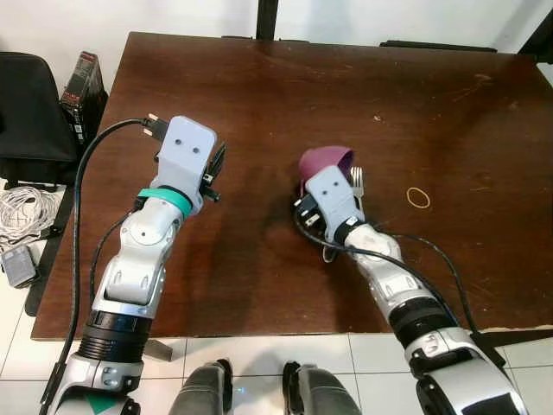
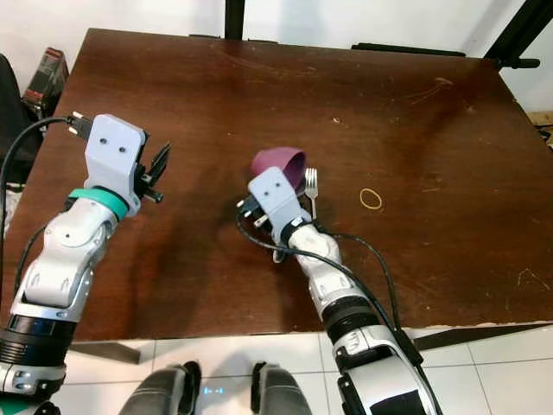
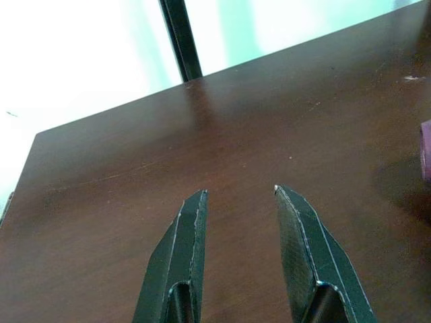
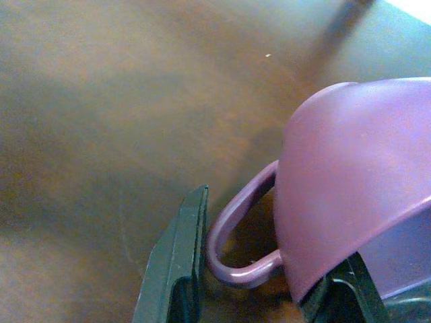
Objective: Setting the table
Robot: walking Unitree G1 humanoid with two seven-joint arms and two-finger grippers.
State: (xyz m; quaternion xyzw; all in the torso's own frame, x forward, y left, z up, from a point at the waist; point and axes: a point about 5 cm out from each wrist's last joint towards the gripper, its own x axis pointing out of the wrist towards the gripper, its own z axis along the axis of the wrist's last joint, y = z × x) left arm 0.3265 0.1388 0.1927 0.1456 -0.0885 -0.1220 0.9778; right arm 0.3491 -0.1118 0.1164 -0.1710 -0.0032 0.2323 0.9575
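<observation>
Across the brown worktop, our left gripper hovers spread at centre-left, our right gripper is open around the purple mug mid-frame at its handle, which we judge light, rigid, smooth; fork beside it.

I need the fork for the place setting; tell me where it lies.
The fork lies on the table near its middle, right beside the purple cup at the right gripper, with the rubber band further right.
</observation>
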